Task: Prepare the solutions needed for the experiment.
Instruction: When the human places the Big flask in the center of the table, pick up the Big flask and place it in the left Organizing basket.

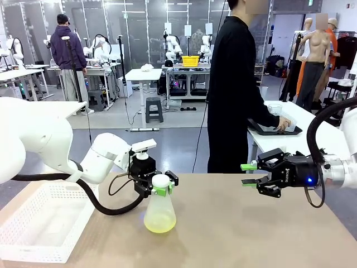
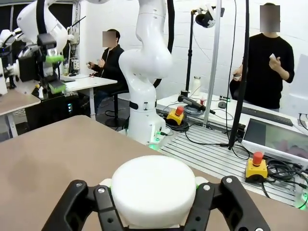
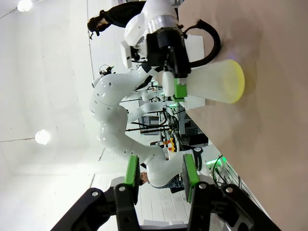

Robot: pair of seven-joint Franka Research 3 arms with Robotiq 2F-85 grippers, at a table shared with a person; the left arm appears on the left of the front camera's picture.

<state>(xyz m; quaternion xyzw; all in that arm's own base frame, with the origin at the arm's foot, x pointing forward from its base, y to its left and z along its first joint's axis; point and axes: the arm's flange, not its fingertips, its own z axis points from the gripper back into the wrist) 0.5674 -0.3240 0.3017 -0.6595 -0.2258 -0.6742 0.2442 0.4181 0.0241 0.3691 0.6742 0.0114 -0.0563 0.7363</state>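
A frosted conical flask (image 1: 159,212) with a white cap (image 1: 160,180) is held just above the brown table (image 1: 234,234). A shallow layer of yellow-green solution (image 1: 159,225) lies in its bottom. My left gripper (image 1: 160,187) is shut on the flask's neck, just under the cap. In the left wrist view the cap (image 2: 153,190) sits between the black fingers (image 2: 219,202). My right gripper (image 1: 248,174) hangs open above the table, well to the flask's right, pointing at it with nothing between its pads. The right wrist view, rolled sideways, shows the flask (image 3: 214,82) far beyond the open right gripper (image 3: 160,171).
A white mesh basket (image 1: 44,220) sits on the table's left front corner. A person in black (image 1: 234,84) stands beyond the far edge, a hand on a dark tray (image 1: 276,129) on a white side table at the back right.
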